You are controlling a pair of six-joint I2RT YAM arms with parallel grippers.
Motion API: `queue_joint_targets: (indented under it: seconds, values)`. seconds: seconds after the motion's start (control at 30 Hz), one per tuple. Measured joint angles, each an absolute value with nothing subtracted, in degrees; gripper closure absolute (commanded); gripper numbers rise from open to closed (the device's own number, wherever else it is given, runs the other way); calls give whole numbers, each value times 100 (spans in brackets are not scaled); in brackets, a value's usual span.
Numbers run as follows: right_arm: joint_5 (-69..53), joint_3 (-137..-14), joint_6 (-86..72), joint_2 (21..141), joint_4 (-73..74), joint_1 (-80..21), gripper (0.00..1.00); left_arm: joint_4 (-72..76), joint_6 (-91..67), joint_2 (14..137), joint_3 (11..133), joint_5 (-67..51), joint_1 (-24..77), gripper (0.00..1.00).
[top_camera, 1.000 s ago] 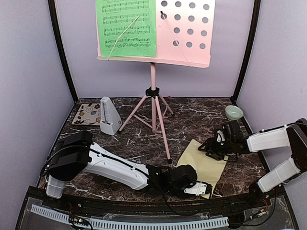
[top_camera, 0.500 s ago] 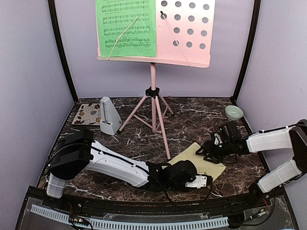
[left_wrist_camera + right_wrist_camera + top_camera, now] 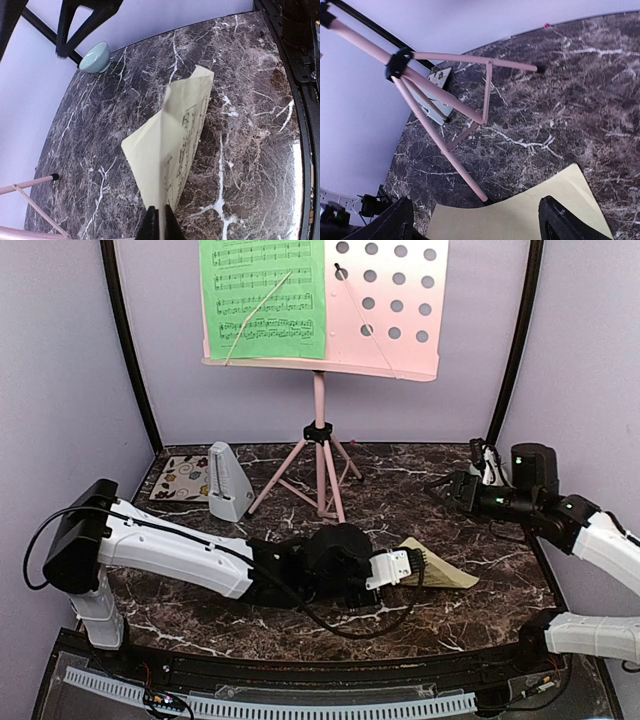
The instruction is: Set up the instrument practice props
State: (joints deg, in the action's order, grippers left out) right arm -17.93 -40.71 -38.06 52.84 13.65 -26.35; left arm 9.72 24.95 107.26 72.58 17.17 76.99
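The pink music stand (image 3: 320,445) rises at the back centre on tripod legs (image 3: 442,102). A green page (image 3: 265,295) rests on its hole-dotted desk (image 3: 395,310). The grey-white metronome (image 3: 228,482) sits left of the legs. My left gripper (image 3: 412,566) is shut on the near edge of the pale-yellow page (image 3: 445,574). In the left wrist view the page (image 3: 172,145) stands bent and tilted up from the closed fingertips (image 3: 150,226). My right gripper (image 3: 447,490) hovers open above the table at the right, with the page (image 3: 530,212) lying below its spread fingers (image 3: 562,222).
A flower-patterned card (image 3: 181,478) lies at the back left beside the metronome. A small pale-green bowl (image 3: 96,56) sits near the right wall by a black corner post. Purple walls close in three sides.
My left gripper shut on the yellow page and pulled it up and toward the centre, bending it. My right gripper opened, left the page and rose back toward the right rear.
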Motion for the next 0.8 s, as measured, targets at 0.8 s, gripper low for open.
queue_joint_targets:
  seconds: [0.8]
  values:
    - [-3249,-6342,-974,4466,3286,-2886,14,-725,941,8180,7225,-1297,6381,100]
